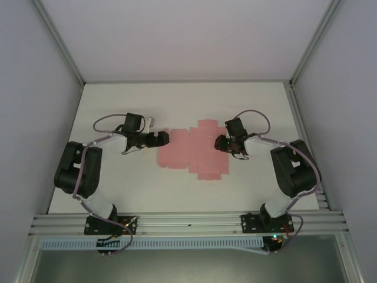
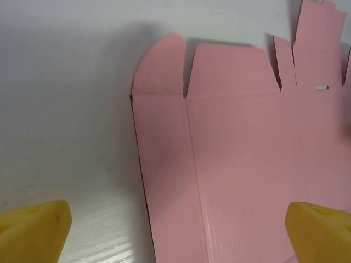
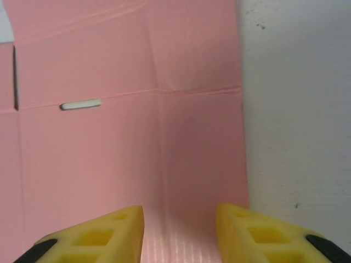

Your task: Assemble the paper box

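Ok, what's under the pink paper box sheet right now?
The paper box lies unfolded on the white table, with bare tabletop showing round its edges. Whatever the sheet itself covers cannot be seen.

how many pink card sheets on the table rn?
1. One pink sheet, lying flat in the middle of the table. A second sheet stacked exactly under it would be hidden.

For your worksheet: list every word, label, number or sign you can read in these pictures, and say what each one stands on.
No readable text anywhere.
The pink die-cut paper box sheet is plain card: creases and a small slot, no print.
The white table carries no lettering either.
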Available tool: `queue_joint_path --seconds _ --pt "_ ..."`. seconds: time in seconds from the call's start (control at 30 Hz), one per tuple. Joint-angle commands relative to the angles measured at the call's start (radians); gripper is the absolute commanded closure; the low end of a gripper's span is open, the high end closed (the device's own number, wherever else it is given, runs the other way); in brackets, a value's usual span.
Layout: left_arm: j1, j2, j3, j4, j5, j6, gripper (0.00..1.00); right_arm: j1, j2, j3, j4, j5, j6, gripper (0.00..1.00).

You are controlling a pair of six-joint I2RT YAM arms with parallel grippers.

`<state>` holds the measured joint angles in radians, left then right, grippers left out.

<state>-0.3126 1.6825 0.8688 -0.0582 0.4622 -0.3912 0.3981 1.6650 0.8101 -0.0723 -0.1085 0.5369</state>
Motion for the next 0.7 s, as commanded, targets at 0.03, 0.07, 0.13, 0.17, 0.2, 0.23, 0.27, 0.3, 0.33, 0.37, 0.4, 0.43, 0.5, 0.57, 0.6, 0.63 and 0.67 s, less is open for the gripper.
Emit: queue_joint_path --seconds 0.03,0.07,0.13,0.17,0.2,0.23,0.27,0.3,0.33,0.37,0.4,0.43,0.5,0.57,0.6,0.63,0.67 --pt "-0.009 0.039 0.011 0.028 0.151 -0.019 0.0 -0.014 0.045 -0.083 0.039 -0.025 0.068 0.63" --pt "-0.012 0.046 0.013 0.029 0.154 -0.017 0.0 -0.015 0.052 -0.094 0.054 -0.03 0.076 0.63" --pt "-0.015 0.061 0.018 0.039 0.182 -0.013 0.02 -0.016 0.065 -0.106 0.073 -0.035 0.079 0.64" --pt "-0.017 0.069 0.018 0.05 0.2 -0.019 0.03 -0.018 0.072 -0.107 0.076 -0.036 0.082 0.64" --pt "-0.016 0.075 0.019 0.061 0.222 -0.024 0.04 -0.02 0.076 -0.108 0.081 -0.041 0.083 0.65" --pt "-0.016 0.08 0.019 0.077 0.244 -0.033 0.06 -0.021 0.08 -0.107 0.084 -0.046 0.086 0.66" --pt "-0.017 0.084 0.017 0.091 0.257 -0.039 0.09 -0.023 0.083 -0.109 0.088 -0.049 0.089 0.66" --pt "-0.019 0.087 0.016 0.105 0.272 -0.043 0.1 -0.024 0.082 -0.112 0.097 -0.055 0.091 0.66" --pt "-0.02 0.091 0.013 0.125 0.282 -0.05 0.11 -0.025 0.08 -0.12 0.113 -0.061 0.094 0.66" --pt "-0.02 0.093 0.012 0.135 0.289 -0.057 0.13 -0.027 0.078 -0.128 0.132 -0.069 0.099 0.66" --pt "-0.02 0.097 0.011 0.149 0.297 -0.065 0.15 -0.03 0.077 -0.138 0.149 -0.077 0.105 0.66" --pt "-0.022 0.101 0.011 0.161 0.3 -0.072 0.2 -0.036 0.077 -0.148 0.169 -0.093 0.11 0.66" --pt "-0.025 0.103 0.009 0.182 0.305 -0.079 0.31 -0.041 0.077 -0.166 0.211 -0.117 0.118 0.66" --pt "-0.025 0.099 0.016 0.184 0.303 -0.078 0.48 -0.047 0.073 -0.184 0.257 -0.143 0.123 0.66" --pt "-0.025 0.094 0.019 0.182 0.302 -0.076 0.55 -0.049 0.068 -0.191 0.271 -0.147 0.129 0.66" --pt "-0.026 0.087 0.022 0.179 0.3 -0.072 0.62 -0.054 0.061 -0.195 0.279 -0.149 0.133 0.66" --pt "-0.025 0.078 0.022 0.175 0.293 -0.067 0.68 -0.059 0.051 -0.195 0.284 -0.154 0.13 0.66"
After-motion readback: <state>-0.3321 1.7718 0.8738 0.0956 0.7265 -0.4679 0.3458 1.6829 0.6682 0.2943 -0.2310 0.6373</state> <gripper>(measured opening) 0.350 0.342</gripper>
